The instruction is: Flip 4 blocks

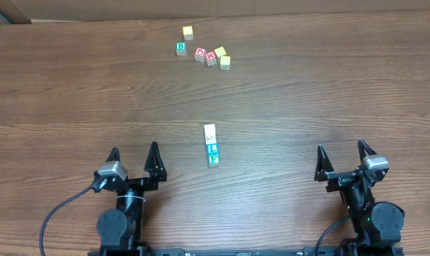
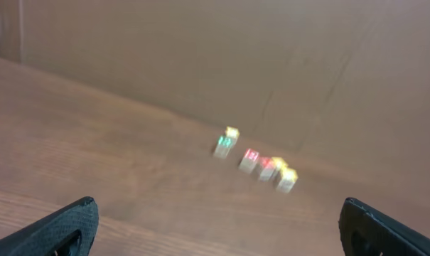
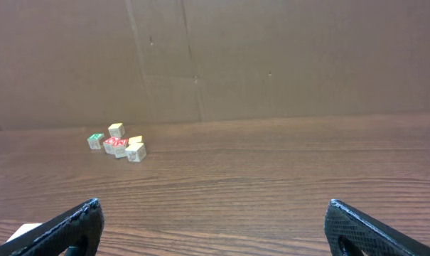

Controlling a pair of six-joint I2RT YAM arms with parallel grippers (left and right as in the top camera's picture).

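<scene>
Blocks | centre row (image 1: 212,148): four | far cluster (image 1: 200,53): six

Table (image 1: 72,92) — brown wood grain, faint sheen; blocks (image 1: 212,148) — pale wood, painted letters.
</scene>
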